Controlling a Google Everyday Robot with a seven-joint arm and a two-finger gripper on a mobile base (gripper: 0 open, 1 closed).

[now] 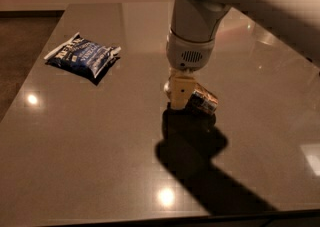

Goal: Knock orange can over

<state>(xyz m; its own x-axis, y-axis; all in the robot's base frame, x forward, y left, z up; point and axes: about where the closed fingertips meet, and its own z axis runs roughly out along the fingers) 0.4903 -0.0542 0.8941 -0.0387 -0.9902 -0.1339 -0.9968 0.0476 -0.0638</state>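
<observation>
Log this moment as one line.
gripper: low over table, against orange can | orange can: tipped over, not upright | blue snack bag: apart, lying flat
</observation>
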